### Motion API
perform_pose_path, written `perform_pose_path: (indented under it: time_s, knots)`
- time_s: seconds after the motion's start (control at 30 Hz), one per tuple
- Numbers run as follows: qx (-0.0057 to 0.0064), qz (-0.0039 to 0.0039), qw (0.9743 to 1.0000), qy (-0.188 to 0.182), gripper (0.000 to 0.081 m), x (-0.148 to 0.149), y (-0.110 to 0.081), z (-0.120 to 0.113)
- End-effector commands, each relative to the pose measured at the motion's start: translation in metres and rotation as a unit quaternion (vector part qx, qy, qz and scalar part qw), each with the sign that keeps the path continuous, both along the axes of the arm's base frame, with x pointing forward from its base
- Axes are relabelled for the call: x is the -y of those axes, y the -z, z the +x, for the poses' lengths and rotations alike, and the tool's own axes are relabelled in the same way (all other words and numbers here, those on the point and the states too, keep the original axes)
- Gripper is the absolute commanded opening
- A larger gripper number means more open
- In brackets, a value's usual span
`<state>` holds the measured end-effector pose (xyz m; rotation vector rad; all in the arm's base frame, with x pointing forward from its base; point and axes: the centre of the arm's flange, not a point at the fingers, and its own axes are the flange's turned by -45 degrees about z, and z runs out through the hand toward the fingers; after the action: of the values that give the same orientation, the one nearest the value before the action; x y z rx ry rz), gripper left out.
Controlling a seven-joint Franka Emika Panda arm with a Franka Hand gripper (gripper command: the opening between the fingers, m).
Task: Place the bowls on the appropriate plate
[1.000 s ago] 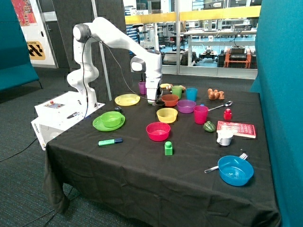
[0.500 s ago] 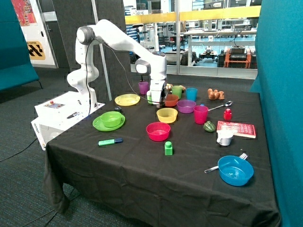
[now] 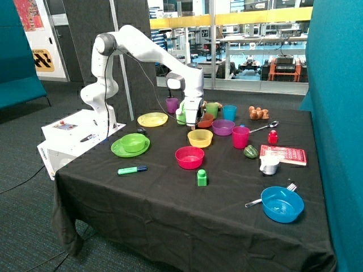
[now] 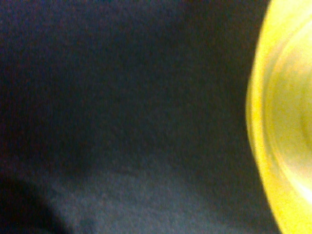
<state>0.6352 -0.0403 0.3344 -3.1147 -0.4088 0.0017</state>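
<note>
The lime green bowl point(image 3: 133, 142) sits on the green plate point(image 3: 118, 150) near the table's edge by the robot base. The yellow bowl point(image 3: 200, 137) stands on the black cloth in the middle of the table, apart from the yellow plate point(image 3: 152, 119) behind it. My gripper point(image 3: 191, 122) hangs low just behind the yellow bowl, beside the orange bowl point(image 3: 206, 120). In the wrist view the yellow bowl's rim point(image 4: 282, 126) fills one side over black cloth point(image 4: 122, 97). The gripper holds nothing that I can see.
A pink-red bowl point(image 3: 189, 157), a purple bowl point(image 3: 223, 127), a pink cup point(image 3: 240, 137) and a green block point(image 3: 202, 178) stand around the yellow bowl. Cups point(image 3: 228, 112) line the back. A green marker point(image 3: 132, 169), a red book point(image 3: 282, 154) and a blue bowl point(image 3: 282, 204) lie nearer the front.
The arm has swung away from the yellow plate toward the yellow bowl. The bowls and plates have not moved.
</note>
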Motion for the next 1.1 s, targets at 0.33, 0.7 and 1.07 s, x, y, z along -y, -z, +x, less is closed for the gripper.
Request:
perform_pose_path:
  time_s: [0.33,0.7,1.07]
  knots:
    - [0.0006,-0.00004,1.0,0.001,0.0396,-0.018,0.016,0.015]
    - [0.0006,-0.00004,1.0,0.008,0.0373,-0.01,0.018,0.019]
    - [0.0006,-0.00005,0.9999,0.011,0.0329,-0.003,0.022,0.019]
